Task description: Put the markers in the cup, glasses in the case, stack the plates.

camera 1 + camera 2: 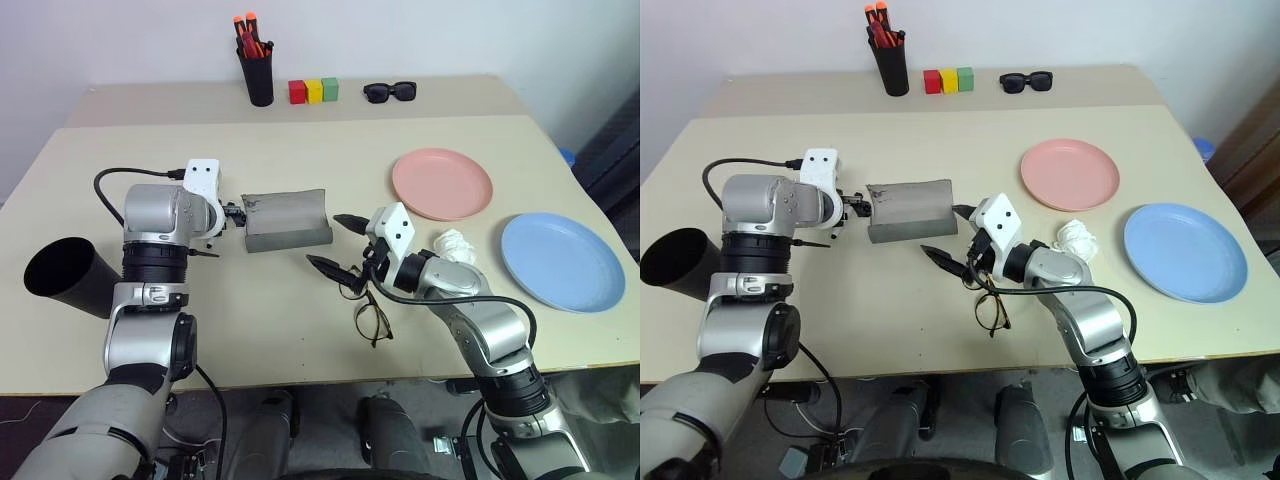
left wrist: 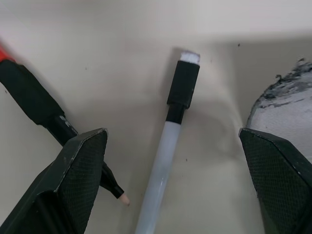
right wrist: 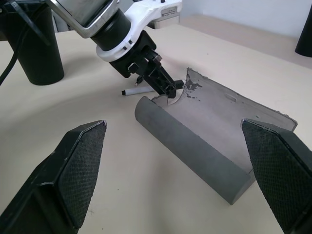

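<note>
Black fingers of your left gripper [image 2: 173, 185] stood apart, pointed down at the bench [image 1: 300, 330] with the white marker [image 2: 168, 156] lying between them, untouched, and the black marker [image 2: 36, 105] with its red cap just beside one finger. That gripper sat right at the end of the grey case [image 1: 287, 220], which lay open on the bench. Your right gripper [image 1: 335, 243] was wide open too, holding nothing, its fingers facing the open case from the other side. Just under and in front of that gripper the wire-frame glasses [image 1: 368, 312] lay on the bench, outside the case. A crumpled white tissue [image 1: 455, 243] lay beside your right forearm. Beyond it you had the pink plate [image 1: 442, 183] and the blue plate [image 1: 562, 261] near each other, not stacked. The black cup [image 1: 65, 277] stood upright at the bench's left edge, near your left arm. At the far side stood a black pen holder [image 1: 259, 75] with orange-capped pens, three coloured blocks [image 1: 313, 91] and black sunglasses [image 1: 389, 92].
</note>
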